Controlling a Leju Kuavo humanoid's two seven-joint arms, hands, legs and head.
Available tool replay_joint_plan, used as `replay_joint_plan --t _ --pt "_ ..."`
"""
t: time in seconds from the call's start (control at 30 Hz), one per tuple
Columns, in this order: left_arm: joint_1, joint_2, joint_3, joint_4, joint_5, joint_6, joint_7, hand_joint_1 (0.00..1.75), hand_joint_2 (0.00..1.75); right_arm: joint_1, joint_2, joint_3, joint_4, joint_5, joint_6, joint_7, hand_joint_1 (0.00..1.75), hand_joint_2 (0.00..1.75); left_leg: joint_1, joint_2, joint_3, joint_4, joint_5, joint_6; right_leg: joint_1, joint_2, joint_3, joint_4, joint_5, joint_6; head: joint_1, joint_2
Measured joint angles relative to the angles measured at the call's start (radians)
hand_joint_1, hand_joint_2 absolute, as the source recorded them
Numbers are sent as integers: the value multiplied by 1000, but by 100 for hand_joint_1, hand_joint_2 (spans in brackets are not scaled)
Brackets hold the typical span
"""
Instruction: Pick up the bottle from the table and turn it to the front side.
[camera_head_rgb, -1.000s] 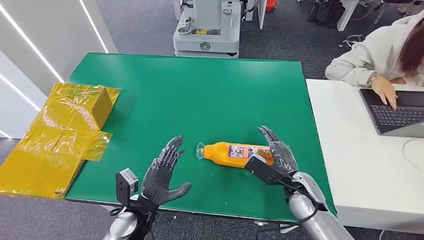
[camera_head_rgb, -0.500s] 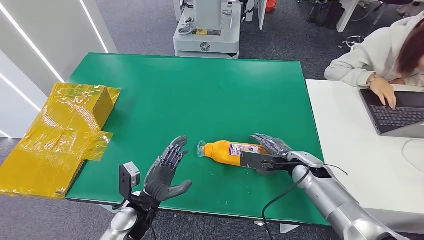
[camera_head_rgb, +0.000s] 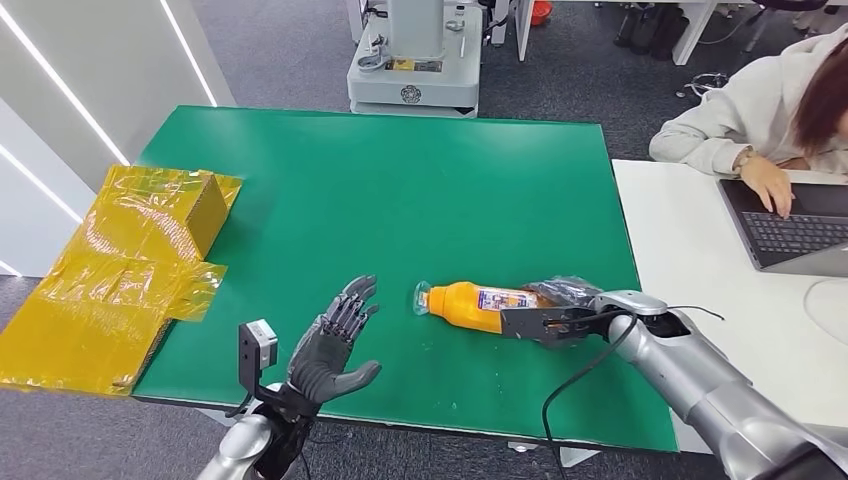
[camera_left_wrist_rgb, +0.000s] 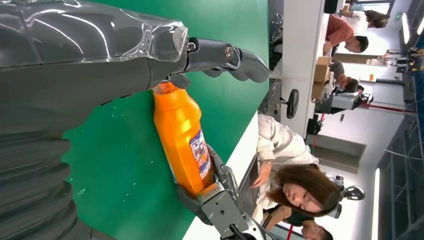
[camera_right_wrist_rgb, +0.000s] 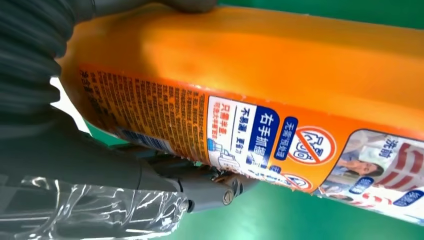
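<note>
- The orange bottle (camera_head_rgb: 478, 303) lies on its side near the front edge of the green surface (camera_head_rgb: 400, 190), its clear cap end pointing toward the robot's left and its base end inside the right hand (camera_head_rgb: 556, 310).
- The right hand grips the bottle's base end: fingers (camera_head_rgb: 565, 291) curve over the far side and the thumb lies along the near side. The right wrist view shows the printed label (camera_right_wrist_rgb: 260, 137) close up, with fingers (camera_right_wrist_rgb: 210, 187) pressed against the bottle.
- Whether the bottle touches the green surface or is lifted just clear of it cannot be told.
- The left hand (camera_head_rgb: 330, 345) is beside the bottle's cap end, apart from it, palm turned toward the bottle, fingers spread and holding nothing.
- A cardboard box wrapped in yellow tape (camera_head_rgb: 120, 265) sits at the left edge of the green surface, partly overhanging it.
- A person in a pale hooded top (camera_head_rgb: 760, 105) sits at a white desk (camera_head_rgb: 700, 300) to the right, one hand on a laptop (camera_head_rgb: 800, 225).
- A grey machine base (camera_head_rgb: 415, 70) stands on the floor beyond the far edge.
</note>
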Motion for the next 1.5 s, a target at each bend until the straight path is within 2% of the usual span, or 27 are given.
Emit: replay_joint_plan --t 0.1,0.2,0.4,0.5,0.67,0.9,1.03,1.27,1.5 --pt "1 1 0 3 0 -4 -7 0 175 6 -16 8 -3 -68 -41 -28 175 175 0 0 0 0 0 0 0 0 0 0 0 0 0 0" --pt "4 2 0 6 -4 -4 -19 0 175 37 -26 -7 -5 -202 -95 -103 175 175 0 0 -1 0 0 0 0 0 0 0 0 0 0 0" --pt "7 3 1 11 -21 20 -46 0 175 164 -21 -127 -45 -501 -181 -297 175 175 1 -1 -3 0 -1 0 0 -1 -2 0 0 0 0 0" --pt "9 5 7 12 -40 40 -59 0 175 246 -10 -200 -103 -567 -277 -378 175 175 1 -2 -4 0 -1 0 1 -2 -3 0 -1 0 0 0" --pt "5 13 26 12 -76 49 -63 0 175 378 15 -296 -259 -565 -426 -412 175 175 1 -2 -5 -1 -1 0 1 -2 -4 0 -1 0 0 0" --pt "-60 23 28 24 -42 -22 -13 0 175 452 77 -369 -394 -560 -452 -427 175 175 1 -2 -5 0 0 1 1 -2 -4 0 -1 0 0 0" --pt "-147 22 21 61 61 -116 73 0 175 452 126 -372 -386 -535 -440 -434 175 175 1 -1 -5 0 1 1 1 -2 -4 0 0 -1 0 0" --pt "-258 10 -2 112 100 -145 117 0 175 431 191 -357 -349 -506 -423 -436 175 175 1 -1 -5 0 1 1 1 -2 -5 1 1 -1 0 0" --pt "-441 -34 -39 160 197 -187 217 0 175 359 288 -268 -240 -395 -430 -386 175 175 1 -1 -5 0 2 0 1 -1 -5 1 2 -2 0 0"
